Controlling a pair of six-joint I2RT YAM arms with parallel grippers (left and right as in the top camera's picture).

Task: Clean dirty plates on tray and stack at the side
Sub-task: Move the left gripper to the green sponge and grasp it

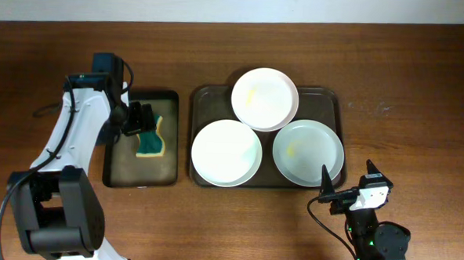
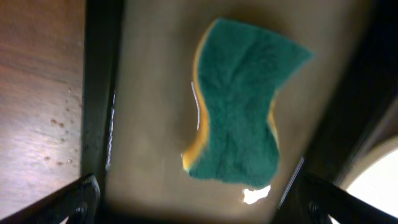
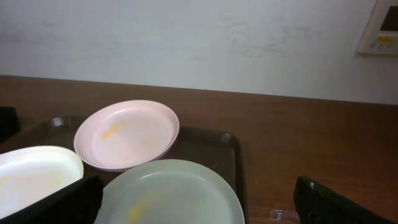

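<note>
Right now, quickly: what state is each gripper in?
Left gripper: open, holding nothing, fingers spread over the green-and-yellow wavy sponge.
Right gripper: open, holding nothing.

Three round, shallow, whitish plates lie face up in a close triangle on the brownish-grey tray (image 1: 208, 105), the far plate (image 1: 265, 98) and right plate (image 1: 309, 152) yellow-smeared, the left plate (image 1: 226, 152) only faintly marked.

The plates (image 1: 265, 98) are white with yellow smears, the tray (image 1: 205, 102) brownish-grey. At nine o'clock, the sponge (image 1: 150, 143) is green over yellow. The counter (image 1: 407, 75) is reddish-brown woodgrain.
</note>
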